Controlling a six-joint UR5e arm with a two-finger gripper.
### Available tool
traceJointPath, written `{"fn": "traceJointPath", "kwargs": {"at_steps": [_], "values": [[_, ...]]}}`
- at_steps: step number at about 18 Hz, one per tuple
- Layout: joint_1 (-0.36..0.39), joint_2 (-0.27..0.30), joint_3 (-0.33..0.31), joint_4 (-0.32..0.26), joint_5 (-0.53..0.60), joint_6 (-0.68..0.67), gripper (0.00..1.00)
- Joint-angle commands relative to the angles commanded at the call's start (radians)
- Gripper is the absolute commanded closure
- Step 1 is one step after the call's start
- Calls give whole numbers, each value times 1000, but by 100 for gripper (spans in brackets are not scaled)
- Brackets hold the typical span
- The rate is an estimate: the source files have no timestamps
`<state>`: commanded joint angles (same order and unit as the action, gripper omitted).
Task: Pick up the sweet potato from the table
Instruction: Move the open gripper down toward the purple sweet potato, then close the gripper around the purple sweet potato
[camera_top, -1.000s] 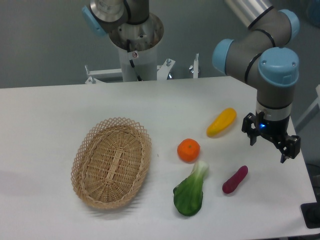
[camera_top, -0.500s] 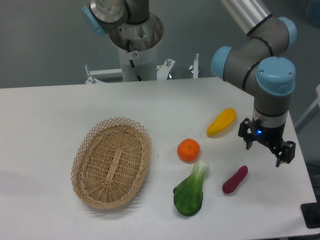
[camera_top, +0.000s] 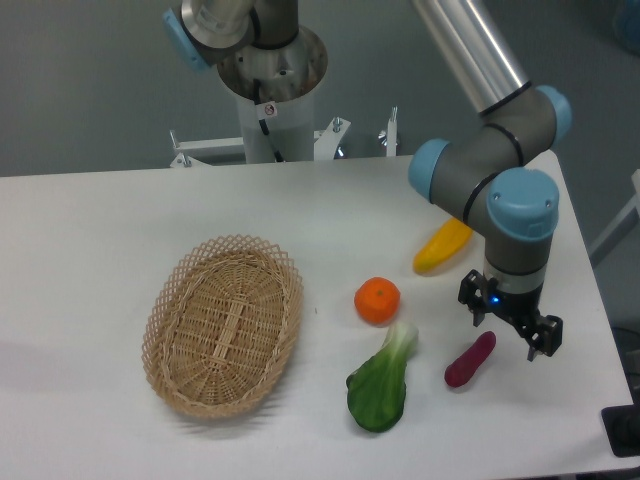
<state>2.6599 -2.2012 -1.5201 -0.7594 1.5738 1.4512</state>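
Sweet potato retrieval starts from the tabletop (camera_top: 120, 230), a broad white surface that keeps every item lying flat and reachable from above. The wicker basket (camera_top: 223, 324) sits left of centre, well apart from the target, so it does not crowd the approach. A green leafy vegetable (camera_top: 381, 381), a yellow pepper-like item (camera_top: 440, 246) and a round orange fruit (camera_top: 377, 300) lie nearer. The end effector (camera_top: 510, 325) hangs just above the upper end of the sweet potato (camera_top: 469, 359), fingers spread and holding nothing, seemingly to straddle it. It lies slanted near the right front edge, free of its neighbours.
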Motion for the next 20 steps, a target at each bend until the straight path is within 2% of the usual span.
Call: {"fn": "traceJointPath", "kwargs": {"at_steps": [4, 11, 14, 18, 20], "values": [[-2, -5, -23, 0, 31, -32, 0], [-5, -26, -12, 2, 29, -72, 2], [-12, -31, -14, 2, 29, -72, 23], [-15, -32, -15, 6, 29, -71, 38], [-15, -31, -14, 6, 29, -69, 53]]}}
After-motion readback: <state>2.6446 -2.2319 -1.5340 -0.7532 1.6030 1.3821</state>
